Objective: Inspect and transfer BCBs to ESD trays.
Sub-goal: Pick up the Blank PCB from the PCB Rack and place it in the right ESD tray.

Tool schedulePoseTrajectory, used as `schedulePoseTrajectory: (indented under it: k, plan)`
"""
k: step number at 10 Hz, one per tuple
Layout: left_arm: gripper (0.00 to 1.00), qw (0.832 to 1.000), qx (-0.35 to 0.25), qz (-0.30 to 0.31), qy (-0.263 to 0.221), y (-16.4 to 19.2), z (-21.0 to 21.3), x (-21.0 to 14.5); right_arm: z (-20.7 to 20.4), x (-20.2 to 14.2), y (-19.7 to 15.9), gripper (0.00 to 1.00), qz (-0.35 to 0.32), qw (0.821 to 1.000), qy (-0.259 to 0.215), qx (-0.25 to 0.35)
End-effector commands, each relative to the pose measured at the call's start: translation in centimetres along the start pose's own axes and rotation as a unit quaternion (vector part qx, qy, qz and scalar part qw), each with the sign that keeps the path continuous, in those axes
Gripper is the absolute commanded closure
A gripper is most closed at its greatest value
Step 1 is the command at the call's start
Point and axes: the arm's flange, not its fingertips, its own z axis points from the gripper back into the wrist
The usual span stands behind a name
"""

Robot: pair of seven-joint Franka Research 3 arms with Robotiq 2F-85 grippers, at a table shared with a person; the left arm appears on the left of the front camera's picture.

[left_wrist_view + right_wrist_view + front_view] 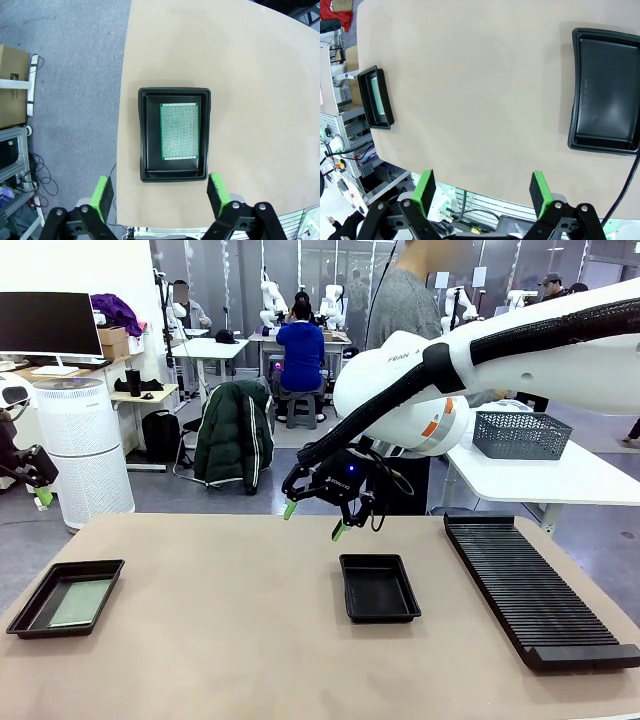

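Observation:
One black ESD tray lies at the table's left front with a pale green BCB flat inside. From above, the left wrist view looks down on that tray and its BCB; my left gripper hangs open over the tray's near edge, and it shows at the far left. A second ESD tray sits empty at mid-table. My right gripper hovers open above the table, left of the empty tray, with nothing between its fingers. The left tray lies far off.
A long black ribbed rack runs along the table's right side. Behind it, a grey mesh basket stands on a white side table. A person stands at the far side behind my right arm. Bare tabletop lies between the two trays.

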Motion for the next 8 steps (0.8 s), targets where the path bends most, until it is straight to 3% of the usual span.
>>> schedulePoseTrajectory:
  k: [1,8]
  plan:
    - [0.0,1.0,0.0,-0.001,-0.006,0.05,-0.31,-0.14,0.08,-0.07,0.09,0.0,-0.006,1.0,-0.002,-0.003]
    - [0.0,1.0,0.0,-0.001,-0.006,0.05,-0.31,-0.14,0.08,-0.07,0.09,0.0,-0.006,1.0,-0.002,-0.003]
